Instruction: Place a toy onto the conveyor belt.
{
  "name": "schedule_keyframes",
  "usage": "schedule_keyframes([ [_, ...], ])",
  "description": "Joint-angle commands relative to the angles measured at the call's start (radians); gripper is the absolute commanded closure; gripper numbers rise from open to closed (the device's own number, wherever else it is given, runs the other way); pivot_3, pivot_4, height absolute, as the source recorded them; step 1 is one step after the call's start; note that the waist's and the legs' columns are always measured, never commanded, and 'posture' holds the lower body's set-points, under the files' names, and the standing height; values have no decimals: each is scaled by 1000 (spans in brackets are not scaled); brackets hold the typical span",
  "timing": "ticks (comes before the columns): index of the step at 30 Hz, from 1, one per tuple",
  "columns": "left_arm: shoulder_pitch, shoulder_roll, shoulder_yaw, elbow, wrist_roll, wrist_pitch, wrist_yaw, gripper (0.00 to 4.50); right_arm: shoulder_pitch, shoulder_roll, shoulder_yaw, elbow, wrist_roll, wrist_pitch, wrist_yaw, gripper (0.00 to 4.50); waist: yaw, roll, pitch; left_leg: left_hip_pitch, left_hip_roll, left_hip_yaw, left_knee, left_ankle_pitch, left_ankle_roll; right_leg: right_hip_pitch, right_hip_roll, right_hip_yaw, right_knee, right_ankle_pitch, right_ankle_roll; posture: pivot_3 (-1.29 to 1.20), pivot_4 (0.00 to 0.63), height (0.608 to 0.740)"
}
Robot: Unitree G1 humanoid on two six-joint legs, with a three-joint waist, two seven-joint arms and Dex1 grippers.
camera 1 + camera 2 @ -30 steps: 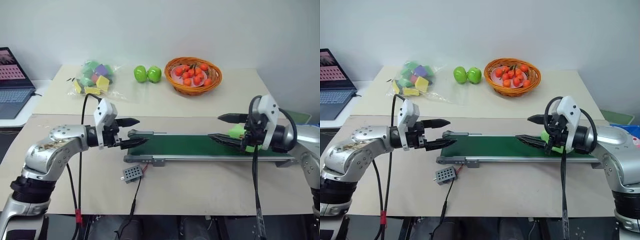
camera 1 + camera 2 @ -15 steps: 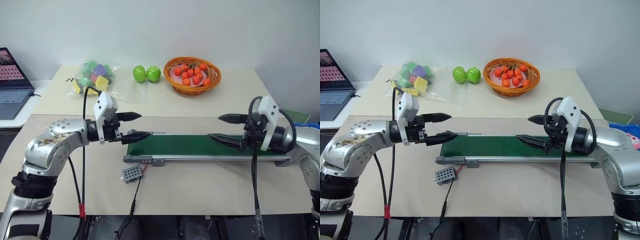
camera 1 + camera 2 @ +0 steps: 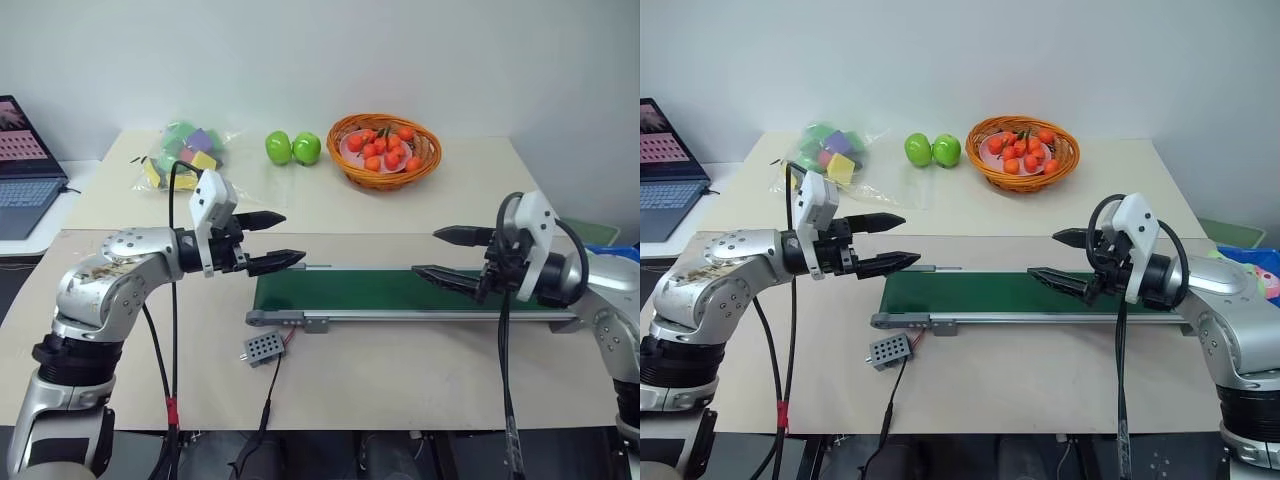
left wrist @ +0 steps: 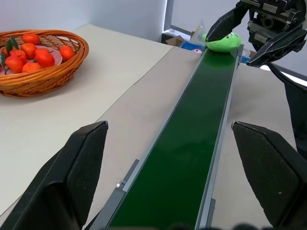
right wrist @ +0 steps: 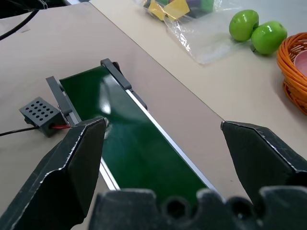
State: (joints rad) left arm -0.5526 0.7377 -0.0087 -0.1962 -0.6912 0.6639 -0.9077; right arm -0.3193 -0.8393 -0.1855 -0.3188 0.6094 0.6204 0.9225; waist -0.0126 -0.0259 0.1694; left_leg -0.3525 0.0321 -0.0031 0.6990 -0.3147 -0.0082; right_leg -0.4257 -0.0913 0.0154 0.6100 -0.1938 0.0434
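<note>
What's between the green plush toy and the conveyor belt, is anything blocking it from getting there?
Nothing visible. In the left wrist view the toy already lies on the far end of the conveyor belt, just under the open right gripper. The belt's green surface between it and the open left gripper is bare.

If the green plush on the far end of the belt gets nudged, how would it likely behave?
The toy looks soft and rounded, so it would probably squash under a push rather than resist. Its lopsided shape suggests a wobble or slide, not a clean roll like the apples. It appears light, lying on the smooth conveyor belt, so it may skid easily.
</note>
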Motion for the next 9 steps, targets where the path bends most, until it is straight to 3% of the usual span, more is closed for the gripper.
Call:
schedule_keyframes([
  [1,-33,-4,35,-7,-1,9,0,100,-13,2,-26,-20,3,-28,-3,0,0,0,0,0,0,0,0,0,0,0,0,0,0,0,0,0,150,738],
  [9,-10,6,29,-27,6,29,-14,100,-16,7,-17,-24,2,-34,-1,0,0,0,0,0,0,0,0,0,0,0,0,0,0,0,0,0,150,738],
])
